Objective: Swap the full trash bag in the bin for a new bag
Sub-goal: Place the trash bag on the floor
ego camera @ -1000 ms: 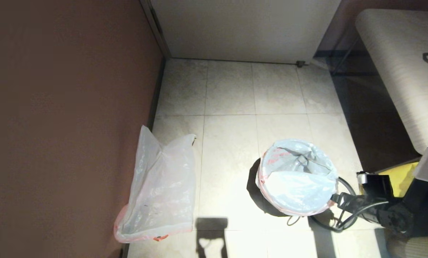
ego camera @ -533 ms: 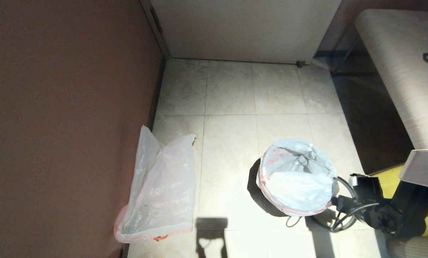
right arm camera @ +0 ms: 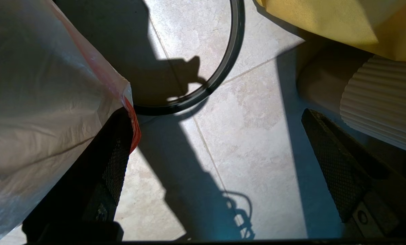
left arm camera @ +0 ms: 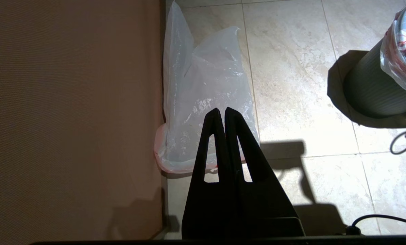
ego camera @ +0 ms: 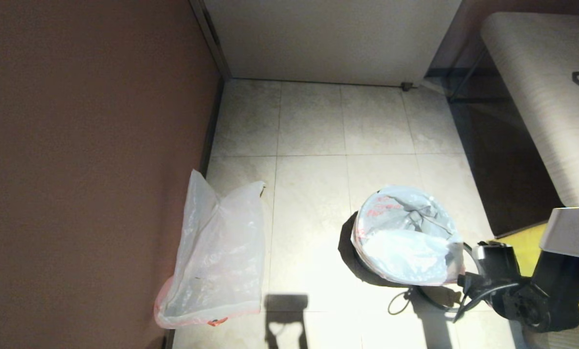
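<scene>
From the head view, our right gripper (ego camera: 457,281) hangs low at the near right side of the bin (ego camera: 355,257), its jaws spread wide and grasping nothing, one finger against the draped edge of the bag in the bin (ego camera: 406,237). That bag lines the bin and folds over its rim, so we judge the step in hand to be fitting or settling the liner; the black hoop (ego camera: 469,252) lies on the floor just behind the gripper, not yet on the rim, and the next move probably calls for closing on that hoop and bringing it up over the bag's folded edge. A second, clear bag (ego camera: 217,257) lies well away across the floor, against the brown wall (ego camera: 90,169). There is open tile between the two bags; on the gripper's other side a yellow bag (ego camera: 537,242) and a ribbed pale object crowd in. From the left wrist view, our left gripper (left arm camera: 222,110) is clenched, empty and parked high, with the clear bag (left arm camera: 203,98) directly beyond its tips and the bin (left arm camera: 373,92) far off to one side. From the right wrist view, the fingers (right arm camera: 114,163) stand far apart: the bag's red-trimmed edge (right arm camera: 53,85) rests on one, the hoop (right arm camera: 223,68) curves just beyond, and the yellow bag (right arm camera: 342,23) sits past the other.
</scene>
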